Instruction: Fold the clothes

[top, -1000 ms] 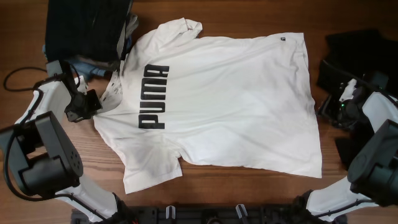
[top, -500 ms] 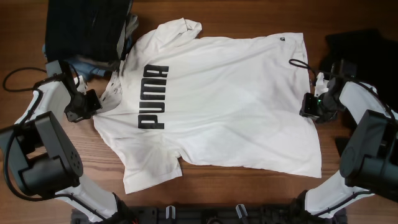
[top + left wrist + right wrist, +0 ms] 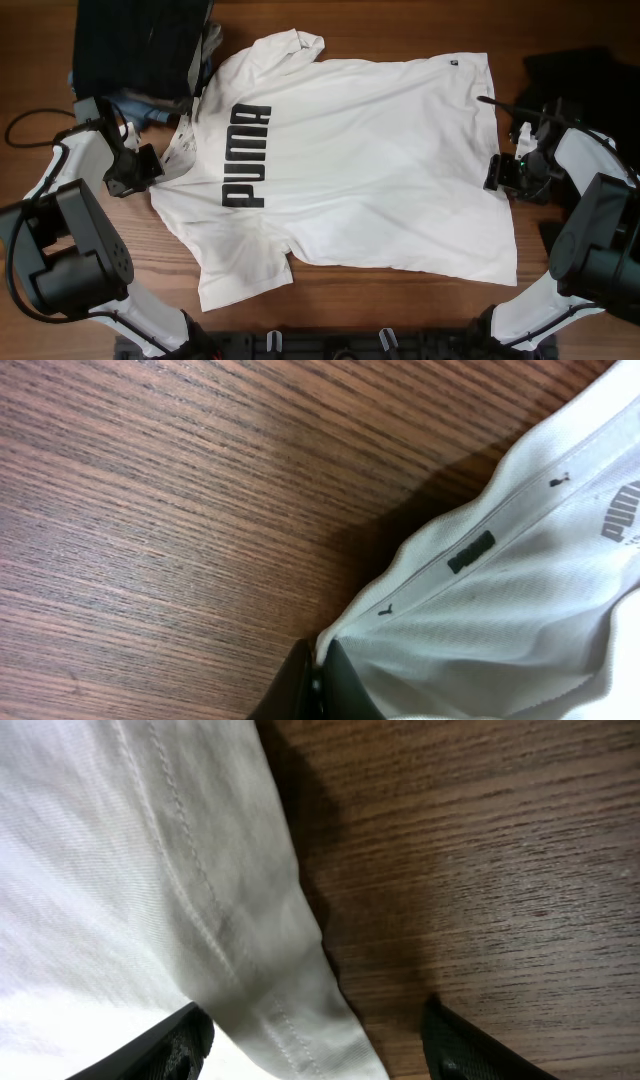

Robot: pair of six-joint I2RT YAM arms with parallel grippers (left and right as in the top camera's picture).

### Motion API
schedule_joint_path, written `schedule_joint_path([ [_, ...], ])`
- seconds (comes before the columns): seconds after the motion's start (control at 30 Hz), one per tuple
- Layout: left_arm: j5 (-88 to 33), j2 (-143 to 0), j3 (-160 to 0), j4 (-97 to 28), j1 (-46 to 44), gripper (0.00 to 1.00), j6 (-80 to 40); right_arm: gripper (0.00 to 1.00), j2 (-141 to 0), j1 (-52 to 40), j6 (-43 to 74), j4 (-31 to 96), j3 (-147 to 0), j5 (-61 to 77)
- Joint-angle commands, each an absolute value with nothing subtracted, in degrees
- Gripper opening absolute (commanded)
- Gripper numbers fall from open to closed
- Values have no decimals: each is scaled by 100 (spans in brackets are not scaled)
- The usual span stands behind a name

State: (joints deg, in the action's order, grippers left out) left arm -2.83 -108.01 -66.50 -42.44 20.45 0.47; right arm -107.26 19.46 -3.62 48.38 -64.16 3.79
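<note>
step: grabbing shirt (image 3: 380, 160) for first fold | left jaws: pinching collar (image 3: 440, 570) | right jaws: apart around hem (image 3: 270, 990) | next: squeeze hem

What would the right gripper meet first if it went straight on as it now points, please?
Most likely the T-shirt hem lying within the open right gripper, then the table beneath.

Overhead cam sits above the dark wood-grain bench (image 3: 380, 300), looking straight down, far enough to fit the whole white cotton T-shirt with black PUMA lettering (image 3: 380, 170). Left wrist cam is super close over the collar edge (image 3: 470, 550), left arm's black fingers (image 3: 292, 690) at frame bottom. Right wrist cam hugs the hem (image 3: 200, 900), right arm's black fingers (image 3: 185, 1035) in the bottom corners. Both overlap overhead's shirt edges.
</note>
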Motion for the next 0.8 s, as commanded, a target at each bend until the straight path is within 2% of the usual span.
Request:
schedule_joint_path([
  [0.0,-180,-10864,-6746,-4244,2102,4,-47,70,-10881,1946,-451,4840,-6139,738],
  [0.13,-180,-10864,-6746,-4230,2102,4,-47,55,-10921,1826,-458,4866,-6040,1070],
  [0.23,-183,-10864,-6746,-4257,2102,4,-47,50,-10921,1658,-731,4685,-5756,1540],
  [0.3,-180,-10864,-6746,-4257,2102,4,-47,43,-10919,1645,-659,4591,-5673,1527],
  [0.33,-183,-10864,-6746,-4254,2102,4,-47,33,-10919,1645,-580,4602,-5671,1500],
  [0.37,-183,-10864,-6746,-4257,2102,4,-47,17,-10916,1647,-556,4589,-5680,1485],
  [0.43,-180,-10864,-6746,-4257,2102,4,-47,5,-10912,1669,-419,4593,-5767,1459],
  [0.6,-185,-10862,-6923,-4346,2102,4,-47,4,-10669,1879,-102,4921,-6294,1446],
  [0.77,-370,-10547,-8152,-5424,2102,4,-49,4,-10066,1953,-16,5841,-7347,1470],
])
